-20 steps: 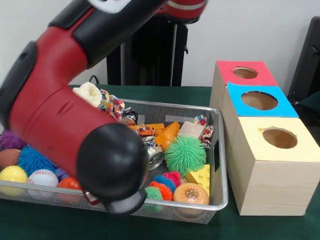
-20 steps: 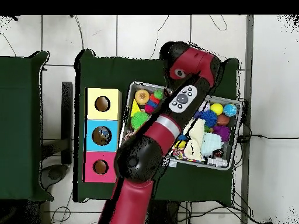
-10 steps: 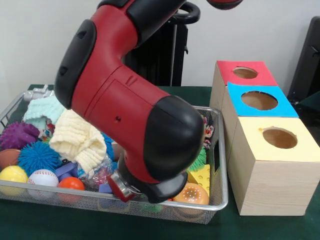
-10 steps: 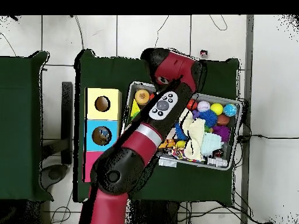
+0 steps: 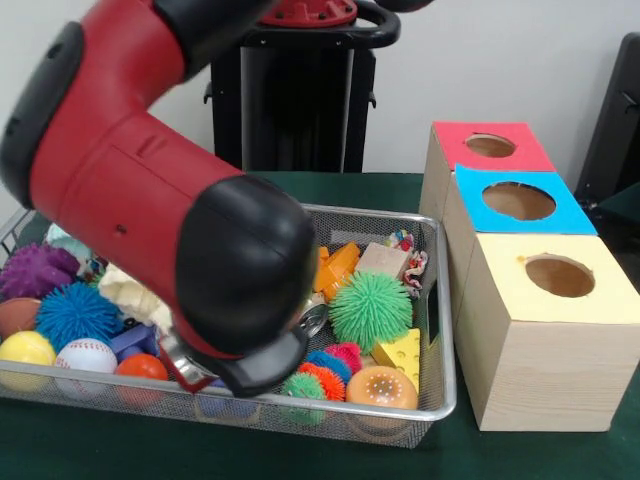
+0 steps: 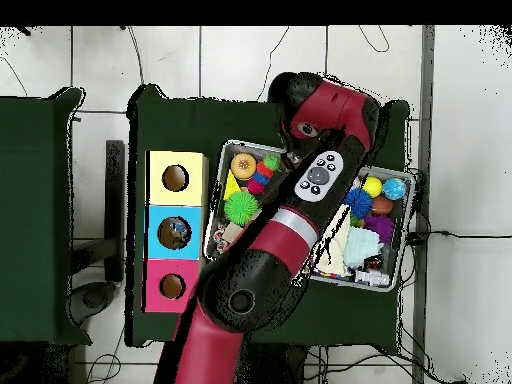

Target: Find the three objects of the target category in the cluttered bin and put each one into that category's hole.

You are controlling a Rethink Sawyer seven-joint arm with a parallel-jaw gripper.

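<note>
My arm [image 5: 150,190] hangs low over the wire bin [image 5: 440,390], hiding the gripper, so I can't tell its state. The green spiky ball [image 5: 370,310] sits in the bin beside the yellow box [image 5: 545,340].

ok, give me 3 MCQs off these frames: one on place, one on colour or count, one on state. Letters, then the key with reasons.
1. Where in the bin is the cheese wedge?
A. Corner near the yellow box
B. Beside the baseball
C. Outside it

2. What order do the box tops run, nearest the camera to farthest?
A. Red, blue, yellow
B. Yellow, blue, red
C. Blue, red, yellow

3. What state is the yellow box's hole in?
A. Plugged
B. Taped shut
C. Open

Key: 1 A, it lies by the bin's end beside that box. 2 B, yellow nearest, then blue box, then red box. 3 C, nothing covers it.
</note>
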